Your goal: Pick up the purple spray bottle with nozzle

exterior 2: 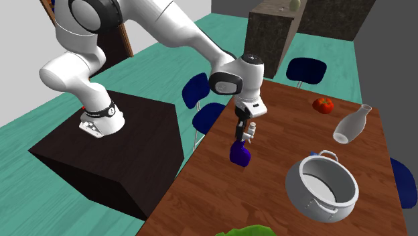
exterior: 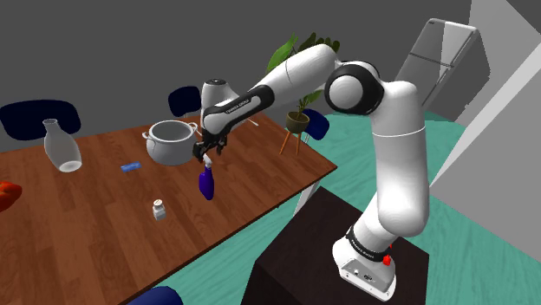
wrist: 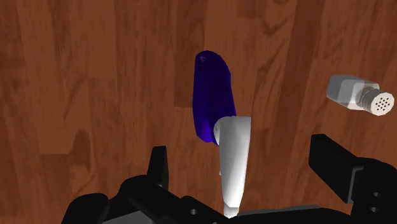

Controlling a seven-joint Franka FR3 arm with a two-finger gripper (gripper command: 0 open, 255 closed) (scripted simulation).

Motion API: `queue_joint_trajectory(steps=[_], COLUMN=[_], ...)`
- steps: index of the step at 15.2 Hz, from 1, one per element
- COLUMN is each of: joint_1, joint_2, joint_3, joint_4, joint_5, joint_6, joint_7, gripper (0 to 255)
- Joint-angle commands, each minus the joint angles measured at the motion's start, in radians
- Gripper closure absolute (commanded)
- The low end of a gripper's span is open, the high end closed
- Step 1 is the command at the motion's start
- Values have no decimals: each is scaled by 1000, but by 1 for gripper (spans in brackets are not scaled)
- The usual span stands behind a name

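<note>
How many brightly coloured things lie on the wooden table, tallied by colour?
Purple: 1, the purple spray bottle with white nozzle
Red: 1, the round red tomato
Blue: 1, a small flat blue item
Total: 3

The arm [exterior: 286,82] stretches forward, its gripper [exterior: 208,157] pointing down with jaws wide apart.

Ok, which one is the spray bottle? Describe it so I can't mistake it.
On the brown wooden table, find the grey pot. Near it, directly under the gripper and its open jaws, is the spray bottle. It is the only deep purple thing there, with a white nozzle; the small shaker nearby is pale grey.
</note>
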Motion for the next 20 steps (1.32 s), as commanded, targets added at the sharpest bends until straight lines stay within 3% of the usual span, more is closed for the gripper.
queue_joint_trajectory(steps=[1,7,8,20], joint_1=[4,6,6,5], joint_2=[24,68,68,39], joint_3=[-2,-6,-6,-3], joint_4=[8,11,8,8], joint_5=[-3,-8,-8,-5], joint_6=[17,58,60,32], joint_7=[5,8,8,6], gripper=[0,0,255,255])
